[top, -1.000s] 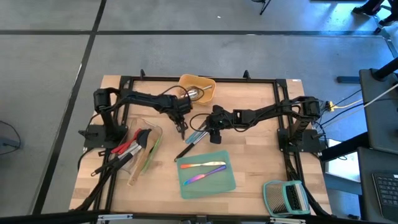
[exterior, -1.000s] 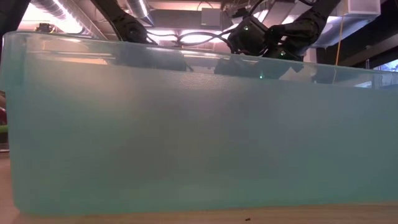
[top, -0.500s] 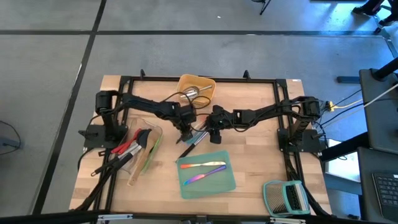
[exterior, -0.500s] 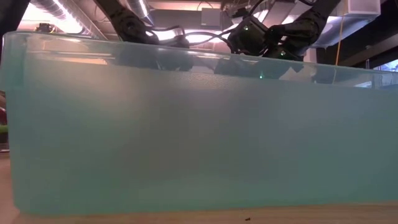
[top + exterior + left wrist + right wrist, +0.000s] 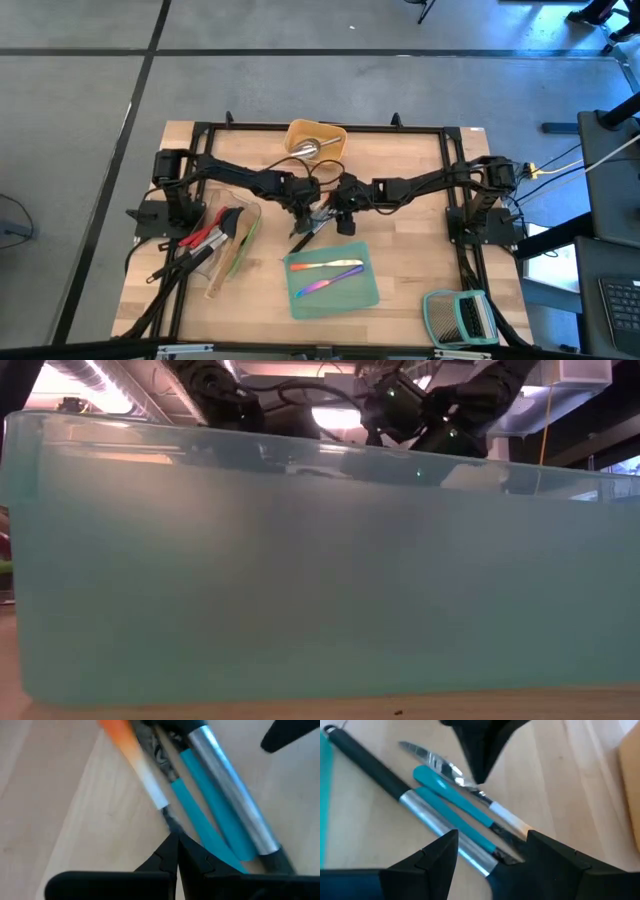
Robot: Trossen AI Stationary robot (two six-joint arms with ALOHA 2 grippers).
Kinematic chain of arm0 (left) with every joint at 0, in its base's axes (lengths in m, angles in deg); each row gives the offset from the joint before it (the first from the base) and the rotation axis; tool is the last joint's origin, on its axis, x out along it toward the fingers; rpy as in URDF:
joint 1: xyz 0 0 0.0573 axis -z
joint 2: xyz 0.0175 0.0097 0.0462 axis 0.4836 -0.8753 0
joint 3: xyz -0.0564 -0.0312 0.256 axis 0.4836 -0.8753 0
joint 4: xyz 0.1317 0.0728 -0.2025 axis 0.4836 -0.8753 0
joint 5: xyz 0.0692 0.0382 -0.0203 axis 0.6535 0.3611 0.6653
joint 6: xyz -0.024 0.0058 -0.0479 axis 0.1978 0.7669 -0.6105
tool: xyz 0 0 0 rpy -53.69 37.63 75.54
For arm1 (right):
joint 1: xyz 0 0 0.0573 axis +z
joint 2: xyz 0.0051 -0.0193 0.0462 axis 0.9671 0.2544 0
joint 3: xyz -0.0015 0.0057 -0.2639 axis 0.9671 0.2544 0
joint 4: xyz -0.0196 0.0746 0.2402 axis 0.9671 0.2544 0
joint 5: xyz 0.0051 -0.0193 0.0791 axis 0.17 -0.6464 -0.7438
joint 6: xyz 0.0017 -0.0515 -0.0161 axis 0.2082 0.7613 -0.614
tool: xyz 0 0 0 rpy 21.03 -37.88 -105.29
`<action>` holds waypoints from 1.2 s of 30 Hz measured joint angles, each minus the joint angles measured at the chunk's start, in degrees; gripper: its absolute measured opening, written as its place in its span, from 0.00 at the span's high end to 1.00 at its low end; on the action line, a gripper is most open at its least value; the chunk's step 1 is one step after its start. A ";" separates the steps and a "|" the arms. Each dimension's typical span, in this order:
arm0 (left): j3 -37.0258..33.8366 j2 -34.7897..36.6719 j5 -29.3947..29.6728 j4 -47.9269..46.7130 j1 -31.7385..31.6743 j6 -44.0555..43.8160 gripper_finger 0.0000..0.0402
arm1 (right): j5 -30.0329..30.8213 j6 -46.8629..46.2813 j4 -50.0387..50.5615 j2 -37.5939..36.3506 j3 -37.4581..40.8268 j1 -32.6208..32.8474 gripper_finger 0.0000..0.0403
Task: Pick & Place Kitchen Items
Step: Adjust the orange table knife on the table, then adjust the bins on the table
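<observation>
Four kitchen items lie fanned out on the table's middle [image 5: 308, 230]: a black-and-steel handled tool [image 5: 420, 810], two blue-handled tools [image 5: 455, 800] and a knife [image 5: 435, 760] with a white-and-orange handle. Their ends meet between the fingers of my right gripper [image 5: 492, 847], which comes from the table's right. My left gripper [image 5: 174, 840] is shut, and its tip stands on the knife. The low view shows the teal tray's wall [image 5: 320, 560], with my arms above it. My left gripper's shut fingertips [image 5: 476, 775] come down from above onto the knife's thin steel neck [image 5: 170, 820], between blade and white handle end. Whether they press it or only touch it, I cannot tell. My right gripper has the four tools' gathered ends [image 5: 500, 855] between its wide-set fingers, slanting down from the table's right. The orange handle [image 5: 517, 827] runs up to one finger and the steel handle to the other. The tools' free ends fan out toward the table's near left.
A yellow tray [image 5: 330, 132] with a steel scoop [image 5: 310, 150] stands at the far middle. The teal tray [image 5: 355, 290] near the front holds orange and iridescent cutlery. A clear tray [image 5: 250, 215] at the left holds several utensils. A green-framed rack [image 5: 458, 318] sits front right.
My left gripper has swung from beside the yellow tray toward the table's right and near edge, up to the fanned tools and my right gripper. It has stayed shut.
</observation>
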 joint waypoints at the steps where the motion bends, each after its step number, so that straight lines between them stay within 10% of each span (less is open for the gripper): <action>1: 0.51 0.00 -0.07 -0.38 0.40 0.17 0.99 | 0.00 0.00 1.63 0.00 -0.78 0.37 0.40; 10: 3.50 0.09 -9.46 0.42 4.51 1.98 0.99 | -2.52 -0.33 14.97 -0.04 -5.38 4.67 0.40; 36: 4.25 0.11 -11.36 5.49 16.60 -7.58 0.99 | -5.31 -17.95 16.89 -0.04 -5.45 17.98 0.40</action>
